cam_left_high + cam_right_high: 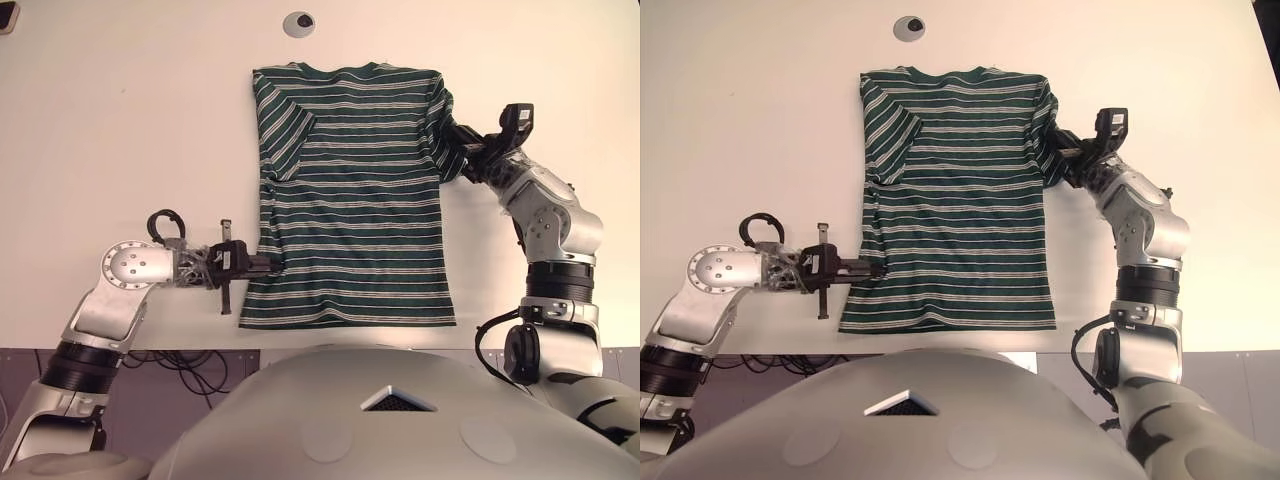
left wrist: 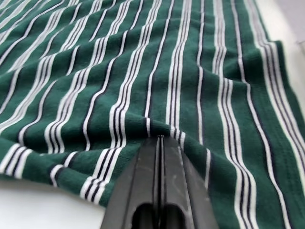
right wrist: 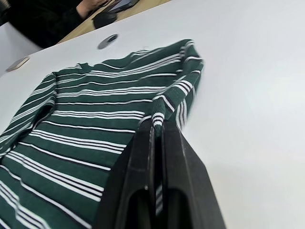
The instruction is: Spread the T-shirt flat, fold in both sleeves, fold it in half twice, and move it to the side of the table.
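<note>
A green T-shirt (image 1: 360,200) with white stripes lies on the white table (image 1: 120,130), collar at the far side. Its left sleeve (image 1: 282,125) is folded in over the body. My left gripper (image 1: 268,265) sits at the shirt's left side edge near the hem, shut on a pinch of cloth (image 2: 159,131). My right gripper (image 1: 455,130) is at the shirt's right shoulder, shut on the right sleeve (image 3: 159,117), which bunches against the body there. The hem (image 1: 345,318) lies close to the table's near edge.
A round grey cable port (image 1: 298,23) sits in the table beyond the collar. A small object (image 1: 6,16) lies at the far left corner. Bare white tabletop extends on both sides of the shirt. Cables (image 1: 185,365) hang below the near edge.
</note>
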